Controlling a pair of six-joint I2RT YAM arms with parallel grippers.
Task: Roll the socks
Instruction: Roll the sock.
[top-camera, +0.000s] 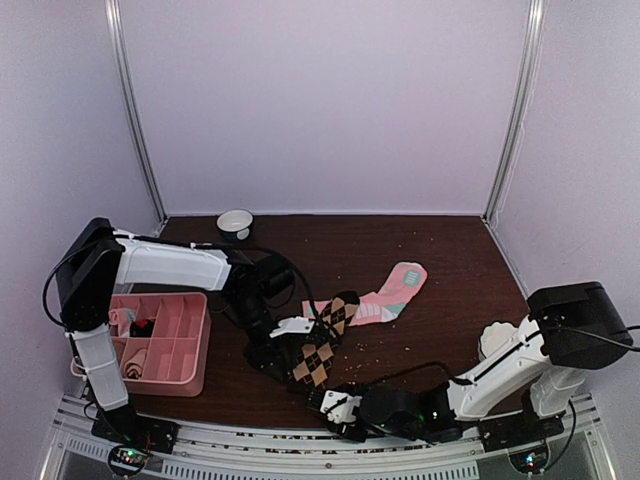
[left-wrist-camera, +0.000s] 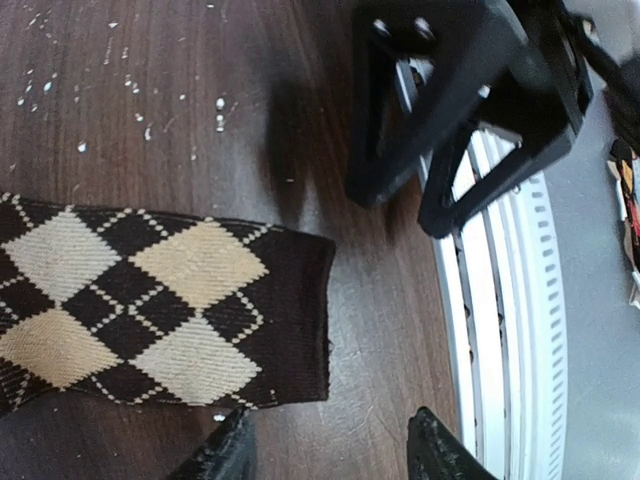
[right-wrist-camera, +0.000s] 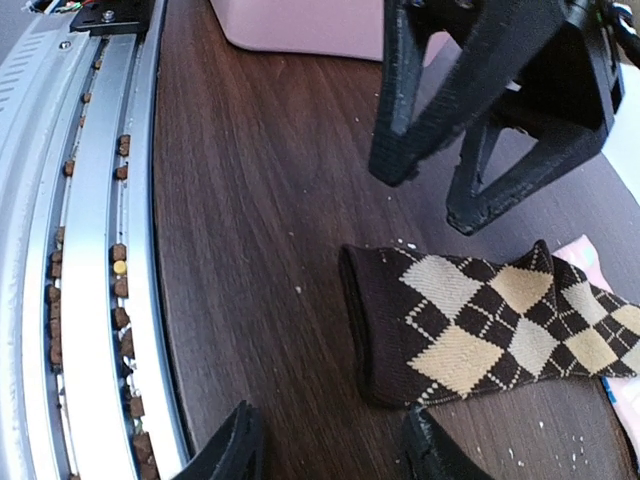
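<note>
The brown-tan argyle sock (top-camera: 316, 360) lies flat near the table's front, and its far end overlaps the pink sock with mint toe (top-camera: 392, 290). My left gripper (top-camera: 272, 352) is open and empty just left of the argyle cuff. In the left wrist view the cuff (left-wrist-camera: 290, 310) lies just ahead of my open left gripper (left-wrist-camera: 330, 455). My right gripper (top-camera: 336, 405) is open and empty just in front of the same cuff. In the right wrist view the argyle sock (right-wrist-camera: 480, 330) lies ahead of the open right gripper (right-wrist-camera: 330, 450), and a pink sock edge (right-wrist-camera: 625, 405) shows at the right.
A pink divided tray (top-camera: 193, 345) with small items stands at the front left, also in the right wrist view (right-wrist-camera: 300, 25). A white bowl (top-camera: 235, 222) sits at the back. Crumbs dot the table. A metal rail (right-wrist-camera: 90, 250) runs along the near edge.
</note>
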